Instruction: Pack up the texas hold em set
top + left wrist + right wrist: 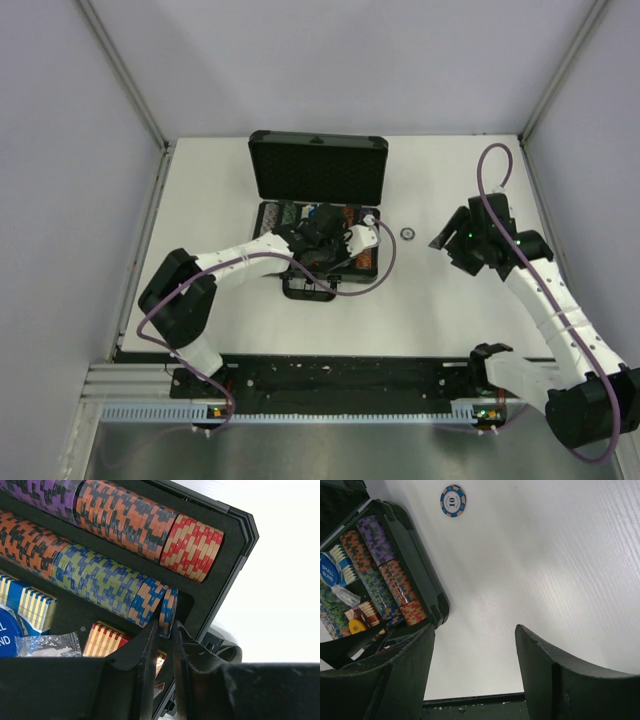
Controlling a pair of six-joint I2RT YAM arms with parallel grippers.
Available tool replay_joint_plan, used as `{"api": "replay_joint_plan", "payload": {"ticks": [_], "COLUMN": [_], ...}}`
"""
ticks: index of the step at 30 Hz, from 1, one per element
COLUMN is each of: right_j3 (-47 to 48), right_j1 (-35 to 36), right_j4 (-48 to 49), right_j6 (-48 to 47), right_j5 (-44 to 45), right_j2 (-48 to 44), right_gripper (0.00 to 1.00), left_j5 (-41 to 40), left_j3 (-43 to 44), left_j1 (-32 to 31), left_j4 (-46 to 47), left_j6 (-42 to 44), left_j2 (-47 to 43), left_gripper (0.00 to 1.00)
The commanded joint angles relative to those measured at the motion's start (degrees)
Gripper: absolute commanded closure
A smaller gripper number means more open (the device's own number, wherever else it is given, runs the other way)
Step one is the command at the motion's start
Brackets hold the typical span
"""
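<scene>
Toward the table's (430,310) left-middle, the black case (303,291) is lying open, its lid (318,168) standing up and chip rows (115,515) filling the tray. The left gripper (167,630) is hovering at the tray's front edge, fingers (135,670) nearly together at a tilted blue-and-orange chip (168,611); whether they are pinching it, I cannot tell. Just right of the case, a loose chip (453,500) is lying flat. Farther right, the right gripper (474,628) is hanging with fingers spread, holding nothing.

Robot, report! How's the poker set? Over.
Left end effector in case, at blue-orange chip. Right end effector open, empty. Loose chip on table.
</scene>
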Motion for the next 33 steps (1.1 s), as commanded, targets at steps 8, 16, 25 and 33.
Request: {"api": "replay_joint_plan", "payload": {"ticks": [8, 16, 25, 33], "right_j3": [-0.05, -0.31, -1.54, -2.95], "right_j1": [-1.04, -1.13, -1.21, -1.21], "right_j4": [0.96, 1.66, 3.85, 12.90], "right_j6": [0.25, 0.25, -0.28, -3.00], "right_j5": [-0.30, -1.18, -2.49, -3.55], "right_j2": [-0.40, -0.14, 1.53, 10.48], "right_gripper": [0.35, 0.35, 0.35, 0.36], "left_j5": [-10.47, -11.61, -10.91, -13.01], "left_j3": [2.41, 2.94, 2.15, -0.83], "left_j1": [0.92, 0.91, 0.92, 1.09], "left_j4": [6.75, 6.31, 4.20, 7.09], "left_j6": [-1.13, -2.27, -4.37, -9.82], "left_j2": [-1.24, -3.53, -7.30, -14.50], "left_gripper": [0.75, 0.75, 0.73, 0.70]}}
